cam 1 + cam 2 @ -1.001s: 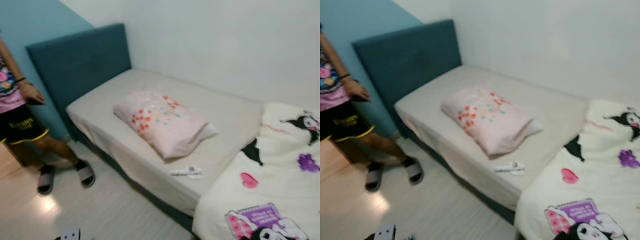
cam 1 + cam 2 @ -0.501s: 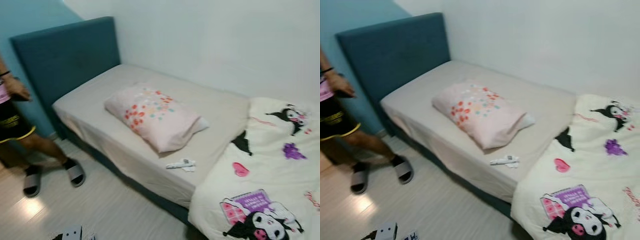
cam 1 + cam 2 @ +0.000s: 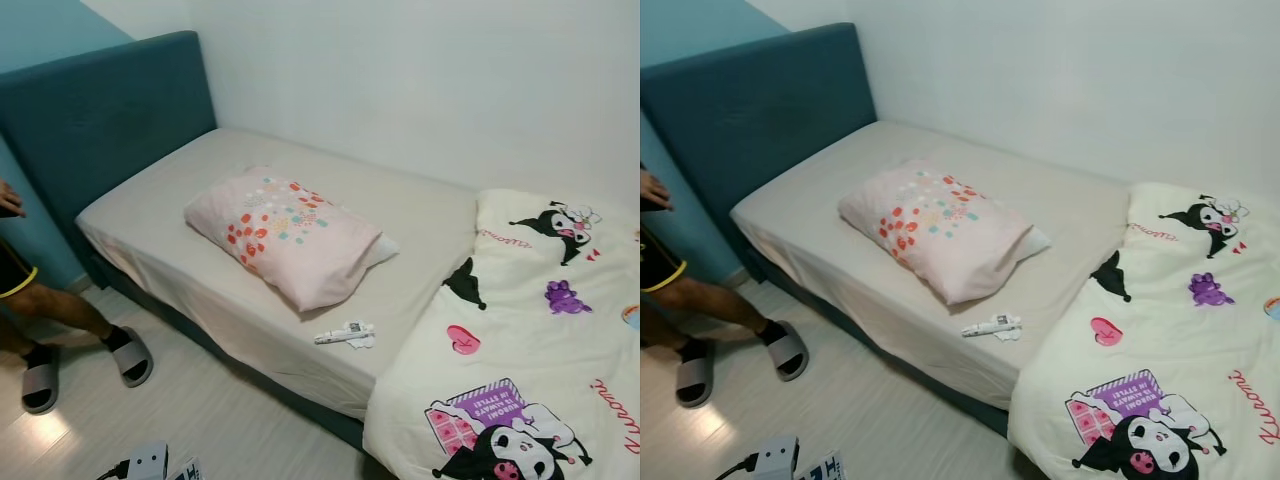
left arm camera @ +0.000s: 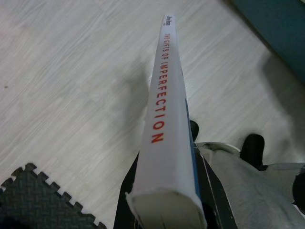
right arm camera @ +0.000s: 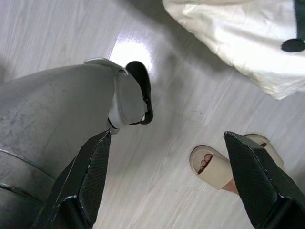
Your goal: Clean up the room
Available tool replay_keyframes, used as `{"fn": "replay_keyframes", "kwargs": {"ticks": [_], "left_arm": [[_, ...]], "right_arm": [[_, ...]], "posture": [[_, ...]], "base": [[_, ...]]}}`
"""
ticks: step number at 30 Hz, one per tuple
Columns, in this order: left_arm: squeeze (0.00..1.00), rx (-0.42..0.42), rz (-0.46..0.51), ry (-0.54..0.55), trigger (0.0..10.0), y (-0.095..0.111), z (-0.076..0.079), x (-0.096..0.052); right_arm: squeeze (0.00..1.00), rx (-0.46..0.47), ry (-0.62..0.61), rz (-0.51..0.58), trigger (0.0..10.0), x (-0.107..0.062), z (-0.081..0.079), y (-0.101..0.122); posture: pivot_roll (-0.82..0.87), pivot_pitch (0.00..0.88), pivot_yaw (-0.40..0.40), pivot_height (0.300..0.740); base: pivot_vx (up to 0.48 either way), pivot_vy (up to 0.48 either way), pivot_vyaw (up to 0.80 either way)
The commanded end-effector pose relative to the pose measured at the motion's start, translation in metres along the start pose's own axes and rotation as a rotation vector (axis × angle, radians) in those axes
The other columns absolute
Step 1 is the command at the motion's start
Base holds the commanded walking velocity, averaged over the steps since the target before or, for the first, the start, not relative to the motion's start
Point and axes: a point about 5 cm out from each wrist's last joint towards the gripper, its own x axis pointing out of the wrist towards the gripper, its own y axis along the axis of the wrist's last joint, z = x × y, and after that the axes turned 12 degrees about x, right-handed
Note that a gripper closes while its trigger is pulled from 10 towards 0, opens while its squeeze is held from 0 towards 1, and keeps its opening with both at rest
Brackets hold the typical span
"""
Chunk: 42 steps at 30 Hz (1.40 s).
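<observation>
Carrying a white book [image 4: 167,129] clamped spine-up in the left gripper [image 4: 190,210] keeps it off the floor while the robot faces the bed [image 3: 420,215]. Low beside its leg, the right gripper [image 5: 167,176] has fingers spread wide, empty. A small white tube [image 3: 342,334] lies on the mattress beside the pillow [image 3: 285,235], probably clutter to tidy.

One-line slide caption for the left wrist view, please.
Left tool grips a white book titled "The Gifts of Imperfection", spine up, above pale wood flooring beside a dark foam mat.
</observation>
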Motion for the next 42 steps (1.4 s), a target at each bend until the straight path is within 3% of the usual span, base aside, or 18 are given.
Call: {"fn": "replay_keyframes", "kwargs": {"ticks": [1,3,8,14,22,26,28,29,30,31,32,34,36,39,41,42], "left_arm": [[0.00,0.000,0.016,-0.005,10.0,0.002,0.003,0.000],[0.00,-0.001,0.018,-0.007,10.0,0.003,0.004,0.001],[0.00,-0.004,0.023,-0.011,10.0,0.005,0.005,0.001],[0.00,-0.005,0.025,-0.013,10.0,0.005,0.006,0.001],[0.00,0.000,0.031,-0.010,10.0,0.009,0.004,0.002],[0.00,-0.011,0.042,-0.002,10.0,0.011,0.003,0.002],[0.00,-0.011,0.042,-0.002,10.0,0.011,0.003,0.002],[0.00,-0.022,0.050,0.004,10.0,0.013,0.002,0.002],[0.00,-0.022,0.050,0.004,10.0,0.013,0.002,0.002],[0.00,-0.033,0.059,0.012,10.0,0.015,0.001,0.002],[0.00,-0.033,0.059,0.012,10.0,0.015,0.001,0.002],[0.00,-0.060,0.082,0.025,10.0,0.021,-0.002,0.002],[0.00,-0.091,0.102,0.032,10.0,0.026,-0.003,0.002],[0.00,-0.101,0.108,0.034,10.0,0.027,-0.003,0.002],[0.00,-0.103,0.113,0.033,10.0,0.029,-0.003,0.002],[0.00,-0.103,0.113,0.033,10.0,0.029,-0.003,0.002]], "right_arm": [[0.00,-0.007,0.054,-0.009,10.0,0.002,-0.022,0.001],[0.00,-0.010,0.060,-0.007,10.0,0.002,-0.026,0.003],[0.00,-0.017,0.044,-0.016,10.0,0.000,-0.010,-0.004],[0.00,-0.020,0.036,-0.019,10.0,0.000,-0.006,-0.006],[0.00,-0.093,-0.096,0.012,10.0,-0.001,0.012,0.003],[0.00,-0.125,-0.239,0.069,10.0,-0.003,0.036,0.020],[0.00,-0.125,-0.239,0.069,10.0,-0.003,0.036,0.020],[0.00,-0.131,-0.298,0.102,10.0,-0.007,0.053,0.031],[0.00,-0.131,-0.298,0.102,10.0,-0.007,0.053,0.031],[0.00,-0.148,-0.353,0.153,10.0,-0.011,0.070,0.048],[0.00,-0.148,-0.353,0.153,10.0,-0.011,0.070,0.048],[0.00,-0.111,-0.375,0.301,10.0,-0.017,0.081,0.091],[0.00,0.037,-0.211,0.426,10.0,-0.016,0.055,0.126],[0.00,0.086,-0.140,0.460,10.0,-0.015,0.043,0.136],[0.00,0.119,0.020,0.503,10.0,-0.014,0.011,0.152],[0.00,0.119,0.020,0.503,10.0,-0.014,0.011,0.152]], "posture": [[-0.01,0.000,0.004,0.740],[-0.01,0.000,0.004,0.740],[-0.01,0.000,0.004,0.740],[-0.01,0.000,-0.003,0.740],[-0.01,0.000,-0.002,0.740],[0.00,0.000,-0.007,0.740],[0.00,0.000,-0.007,0.740],[0.00,0.000,-0.007,0.740],[0.00,0.000,-0.007,0.740],[-0.01,0.000,-0.008,0.740],[-0.01,0.000,-0.008,0.740],[0.00,0.000,-0.011,0.740],[0.00,0.000,-0.012,0.740],[0.00,0.000,-0.011,0.740],[0.00,0.000,-0.010,0.740],[0.00,0.000,-0.010,0.740]], "base": [[0.000,0.000,0.00],[0.000,0.000,0.00],[0.000,0.000,0.00],[0.000,0.000,0.00],[0.000,0.000,0.00],[0.000,0.000,0.00],[0.000,0.000,0.00],[0.000,0.000,0.00],[0.000,0.000,0.00],[0.000,0.000,0.00],[0.000,0.000,0.00],[0.000,0.000,0.00],[0.000,0.000,0.00],[0.000,0.000,0.00],[0.000,0.000,0.00],[0.000,0.000,0.00]]}}
